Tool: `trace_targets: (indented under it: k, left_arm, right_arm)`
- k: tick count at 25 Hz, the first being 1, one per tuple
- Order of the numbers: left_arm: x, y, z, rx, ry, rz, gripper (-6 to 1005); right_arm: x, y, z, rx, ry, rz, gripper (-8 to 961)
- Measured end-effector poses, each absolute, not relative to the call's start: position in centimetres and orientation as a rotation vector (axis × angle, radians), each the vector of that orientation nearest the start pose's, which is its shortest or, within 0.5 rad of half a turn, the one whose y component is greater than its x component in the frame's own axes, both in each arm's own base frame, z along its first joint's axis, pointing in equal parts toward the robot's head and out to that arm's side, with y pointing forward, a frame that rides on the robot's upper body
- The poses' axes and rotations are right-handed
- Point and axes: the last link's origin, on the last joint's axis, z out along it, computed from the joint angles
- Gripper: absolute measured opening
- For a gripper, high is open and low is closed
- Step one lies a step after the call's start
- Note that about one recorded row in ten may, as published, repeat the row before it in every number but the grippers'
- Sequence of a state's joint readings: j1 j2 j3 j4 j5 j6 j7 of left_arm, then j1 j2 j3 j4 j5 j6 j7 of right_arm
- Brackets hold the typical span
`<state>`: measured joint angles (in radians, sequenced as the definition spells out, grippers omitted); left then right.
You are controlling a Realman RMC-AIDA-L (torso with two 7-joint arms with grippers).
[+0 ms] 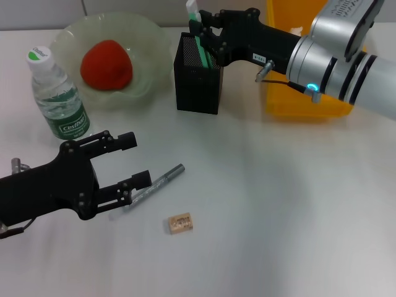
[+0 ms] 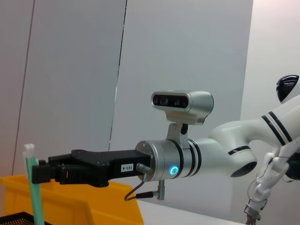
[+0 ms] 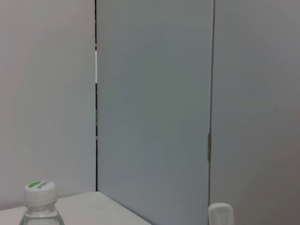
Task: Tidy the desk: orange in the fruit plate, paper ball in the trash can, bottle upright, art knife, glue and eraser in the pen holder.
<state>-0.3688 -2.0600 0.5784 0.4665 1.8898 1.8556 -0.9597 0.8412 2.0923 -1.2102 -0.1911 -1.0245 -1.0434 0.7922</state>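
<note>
Right gripper (image 1: 199, 32), clamped on the glue (image 1: 197, 31), hangs over the pen holder (image 1: 197, 83) at twelve o'clock; off-centre release could catch the rim. Left gripper (image 1: 137, 162) gapes beside the art knife (image 1: 154, 185).

A white table (image 1: 278, 204) stands before grey wall panels (image 3: 154, 108).

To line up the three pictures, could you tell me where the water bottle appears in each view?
Head view: water bottle upright, far left, beside the fruit plate.
Left wrist view: not in it.
Right wrist view: only its cap and neck, bottom left corner.
Shared landmark: the green-and-white glue stick.
</note>
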Motion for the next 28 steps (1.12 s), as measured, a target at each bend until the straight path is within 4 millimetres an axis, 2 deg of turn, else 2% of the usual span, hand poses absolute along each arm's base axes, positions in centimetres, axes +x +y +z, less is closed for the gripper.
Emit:
trace_targets:
  k: [21, 26, 28]
  left_arm:
    - [-28.5, 25.39, 0.35, -2.632, -0.34, -1.095, 708]
    - [-28.49, 25.46, 0.33, -2.633, -0.34, -1.092, 708]
    - [-28.5, 25.47, 0.31, -2.633, -0.34, -1.09, 708]
  right_arm:
    - [17.37, 41.52, -6.49, -2.359, 0.33, 0.866, 236]
    - [17.36, 41.51, -6.51, -2.36, 0.328, 0.865, 443]
    - [17.36, 41.53, -6.48, -2.358, 0.328, 0.866, 577]
